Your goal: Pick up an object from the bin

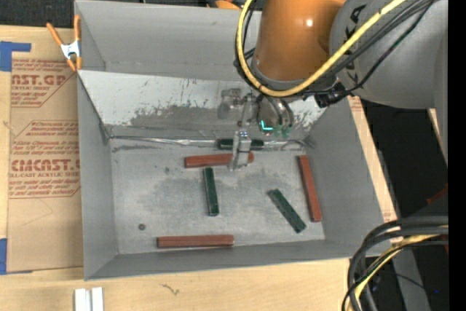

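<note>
Jaws sit low in the far-middle of the bin, right at the right-hand end of a brown-red bar lying flat on the floor. Can't tell from this angle how far open they are, or whether they have hold of anything; the wrist housing hides most of them. No visible gap between bar end and jaws, but contact isn't confirmed.

Key geometry: the bar's long axis runs left-right, almost parallel to the far wall, and nearly all of its length lies left of the jaws. My read is that a grasp here catches only the tip, so the bar would likely hang and swing. Shifting left toward mid-length and closing across the narrow width looks safer.

Neighbours:
- dark green bar, just nearer than the brown-red one, axis near-far, top end close to it but apart
- second green bar, diagonal, right of centre
- red bar along the right wall
- red bar along the near wall

All well spread except a third green bar close behind the brown-red one, no heap, so approach from above is clear.
</note>
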`<state>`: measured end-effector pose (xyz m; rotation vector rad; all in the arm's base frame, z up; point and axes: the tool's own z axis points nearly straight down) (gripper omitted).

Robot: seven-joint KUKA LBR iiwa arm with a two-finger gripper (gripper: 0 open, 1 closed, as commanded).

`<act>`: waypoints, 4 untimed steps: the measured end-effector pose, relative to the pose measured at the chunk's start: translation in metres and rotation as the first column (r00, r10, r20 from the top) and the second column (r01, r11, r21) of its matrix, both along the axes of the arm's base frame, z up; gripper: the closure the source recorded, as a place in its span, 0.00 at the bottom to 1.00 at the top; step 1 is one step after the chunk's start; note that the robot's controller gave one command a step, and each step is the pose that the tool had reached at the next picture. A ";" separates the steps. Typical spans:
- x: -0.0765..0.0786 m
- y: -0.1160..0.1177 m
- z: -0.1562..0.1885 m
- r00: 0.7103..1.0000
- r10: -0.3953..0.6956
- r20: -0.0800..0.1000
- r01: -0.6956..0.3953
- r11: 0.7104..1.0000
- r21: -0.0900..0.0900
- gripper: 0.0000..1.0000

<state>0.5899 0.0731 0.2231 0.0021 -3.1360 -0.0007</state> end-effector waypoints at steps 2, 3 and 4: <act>-0.002 0.037 -0.153 0.976 0.216 0.009 -0.216 0.976 0.001 0.00; -0.001 0.035 -0.153 0.977 0.213 0.008 -0.213 0.977 0.001 1.00; -0.014 0.034 0.025 0.927 0.374 0.016 -0.374 0.927 -0.002 1.00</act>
